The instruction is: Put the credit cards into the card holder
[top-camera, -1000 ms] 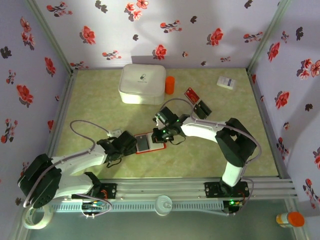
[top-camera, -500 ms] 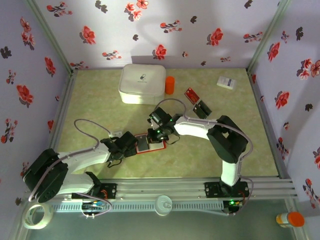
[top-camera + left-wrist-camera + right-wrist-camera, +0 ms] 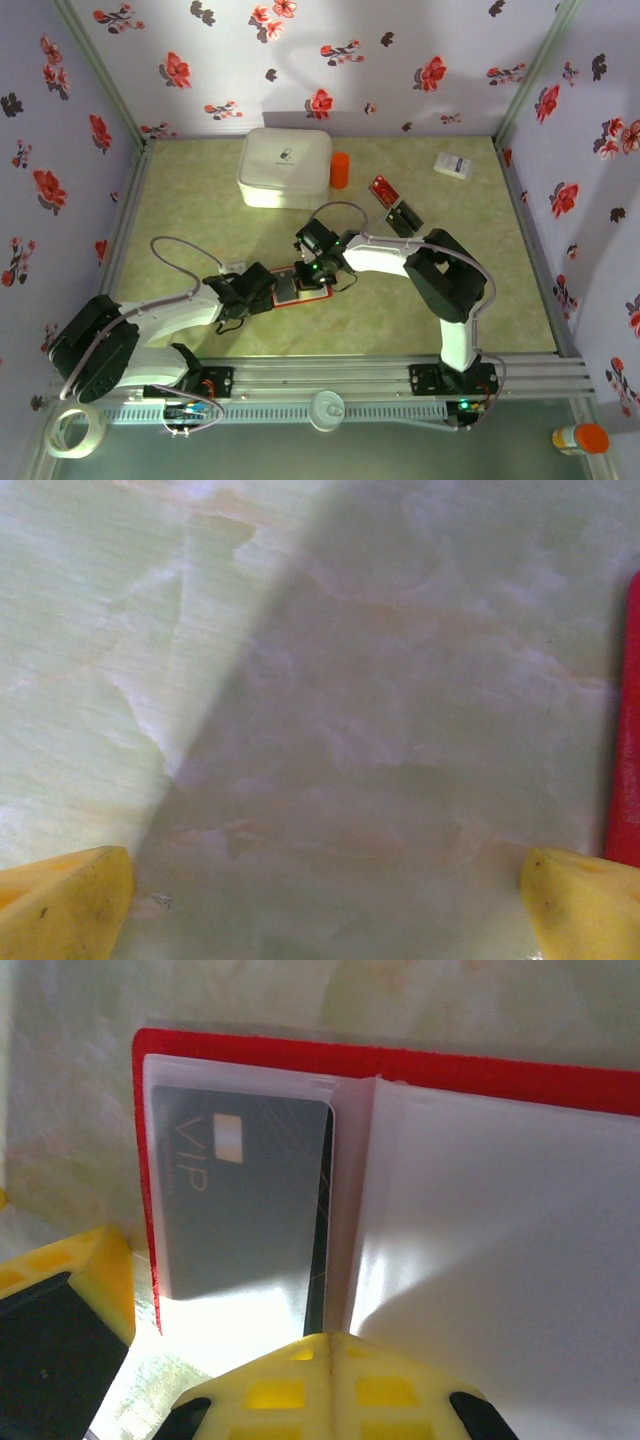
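Note:
The red card holder (image 3: 318,293) lies open on the table in front of the arms, its pale inside (image 3: 500,1260) facing up. A grey card (image 3: 240,1200) marked VIP sits in its left pocket. A thin black card edge (image 3: 320,1250) runs along the grey card's right side. My right gripper (image 3: 330,1340) is shut, and its tip rests at the near end of that black edge. My left gripper (image 3: 325,905) stands wide open over bare table, its right fingertip (image 3: 585,900) next to the holder's red edge (image 3: 625,730). More credit cards, one red (image 3: 383,188) and some black (image 3: 404,217), lie at the back right.
A big white rounded box (image 3: 285,167) and an orange cylinder (image 3: 340,170) stand at the back. A small white box with blue print (image 3: 454,165) lies at the far right. Flowered walls close in the table on three sides.
My right gripper has moved left over the open holder. My left gripper has stayed beside the holder's left edge. Neither gripper has opened or shut.

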`<action>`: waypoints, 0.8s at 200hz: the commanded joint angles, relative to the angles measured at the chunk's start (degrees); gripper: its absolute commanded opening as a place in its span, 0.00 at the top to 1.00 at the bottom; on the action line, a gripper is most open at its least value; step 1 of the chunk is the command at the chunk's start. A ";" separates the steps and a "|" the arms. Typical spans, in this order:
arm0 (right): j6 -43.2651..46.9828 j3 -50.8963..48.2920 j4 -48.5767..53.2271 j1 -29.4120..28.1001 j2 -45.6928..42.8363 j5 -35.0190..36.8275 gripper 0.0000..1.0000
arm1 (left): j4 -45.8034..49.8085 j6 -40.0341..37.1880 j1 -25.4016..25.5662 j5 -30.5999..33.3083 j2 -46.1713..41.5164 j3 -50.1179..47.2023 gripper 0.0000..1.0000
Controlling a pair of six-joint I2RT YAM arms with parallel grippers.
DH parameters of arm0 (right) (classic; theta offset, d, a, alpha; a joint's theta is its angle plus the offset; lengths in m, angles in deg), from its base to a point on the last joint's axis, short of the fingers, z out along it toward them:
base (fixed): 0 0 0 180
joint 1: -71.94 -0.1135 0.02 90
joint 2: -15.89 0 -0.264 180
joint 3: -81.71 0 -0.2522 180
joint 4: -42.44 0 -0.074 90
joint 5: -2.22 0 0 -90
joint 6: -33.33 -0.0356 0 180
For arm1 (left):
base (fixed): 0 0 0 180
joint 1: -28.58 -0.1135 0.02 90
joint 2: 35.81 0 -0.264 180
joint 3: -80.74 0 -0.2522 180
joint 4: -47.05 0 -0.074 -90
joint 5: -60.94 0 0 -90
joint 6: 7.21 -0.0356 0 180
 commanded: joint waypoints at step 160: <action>-1.70 1.26 0.36 -2.31 0.41 -0.86 1.00 | -0.82 -1.49 0.53 -0.58 3.61 2.16 0.01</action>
